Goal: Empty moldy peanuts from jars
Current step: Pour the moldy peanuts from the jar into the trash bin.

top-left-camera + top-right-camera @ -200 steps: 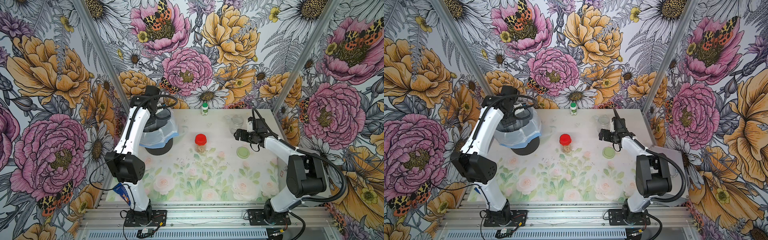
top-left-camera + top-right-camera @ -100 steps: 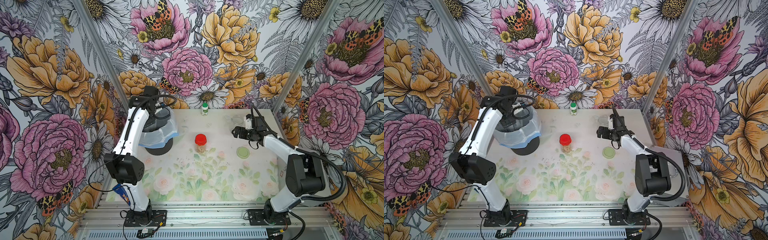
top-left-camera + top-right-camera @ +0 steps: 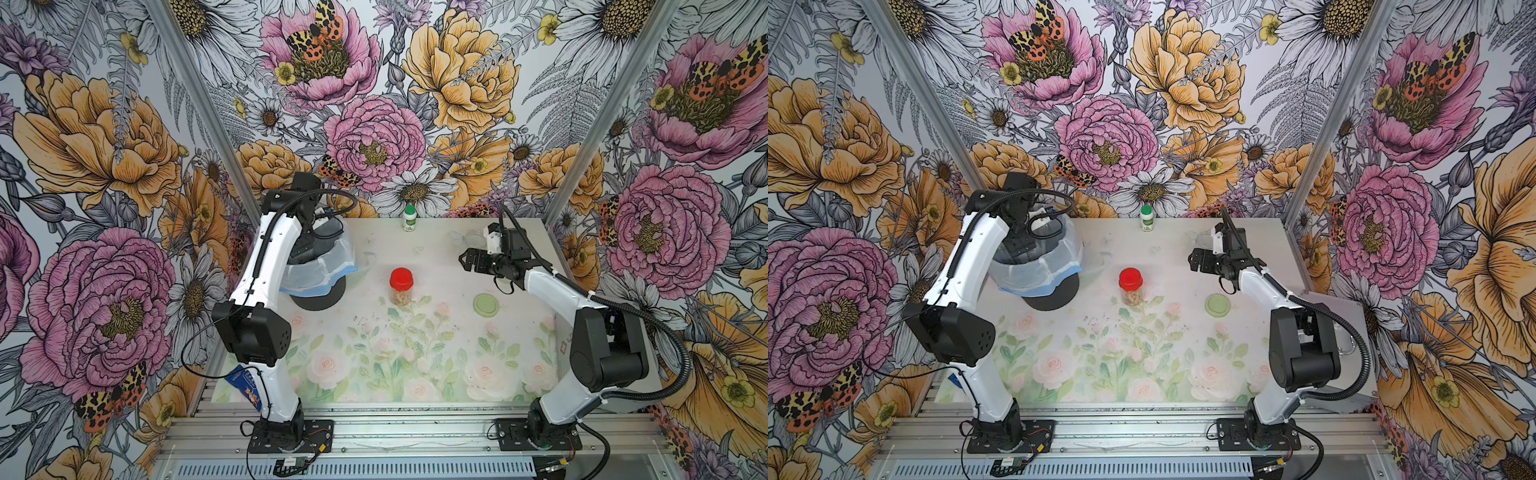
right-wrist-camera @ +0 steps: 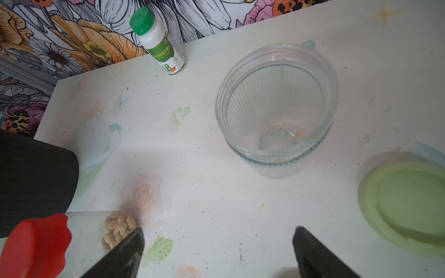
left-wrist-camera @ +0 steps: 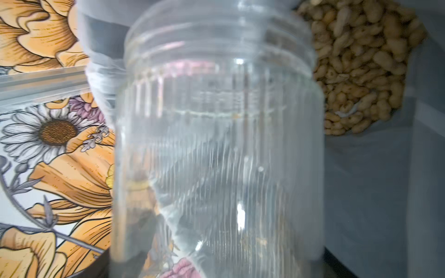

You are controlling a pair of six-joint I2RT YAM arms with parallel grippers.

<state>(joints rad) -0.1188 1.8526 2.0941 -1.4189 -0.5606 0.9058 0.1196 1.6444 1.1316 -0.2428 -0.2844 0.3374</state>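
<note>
Peanuts point(image 5: 361, 65) lie heaped in the lined bin point(image 3: 320, 293) at left, below an emptied jar point(image 5: 216, 156) apparently gripped by the hidden left fingers. Centre, a red-lidded jar point(image 3: 401, 286) holds more. Right fingers point(image 4: 125, 252) hover wide apart, empty, between a lidless jar point(image 4: 277, 108) and green lid point(image 3: 486, 306).

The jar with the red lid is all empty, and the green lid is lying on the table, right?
Not quite. The jar with the red lid is not empty: it has peanuts in its bottom, as the right wrist view shows. The green lid does lie on the table.
</note>
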